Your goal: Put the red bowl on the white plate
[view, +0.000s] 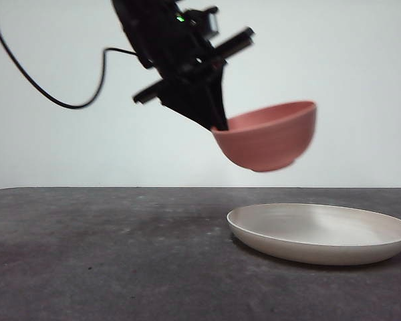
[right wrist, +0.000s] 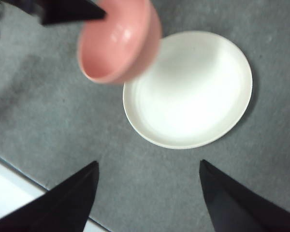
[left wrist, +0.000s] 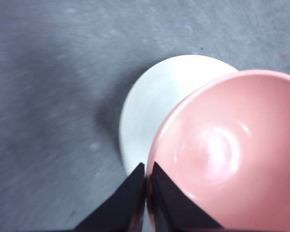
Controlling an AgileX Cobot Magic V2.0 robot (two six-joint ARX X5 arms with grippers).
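A dark grey, faintly mottled table [view: 107, 254] spreads out well below the raised gripper. A plain white wall [view: 47, 147] stands behind it. A black cable [view: 50, 97] loops beside it.

landmark: white plate [view: 319, 233] | above it: red bowl [view: 271, 137] hangs tilted in the left tool [view: 217, 126], clear air between bowl and plate, so your way down is unblocked | plate top bare | bench [view: 107, 254] beside the plate open on every visible side | right tool [right wrist: 147, 193] spread wide, held well off the plate
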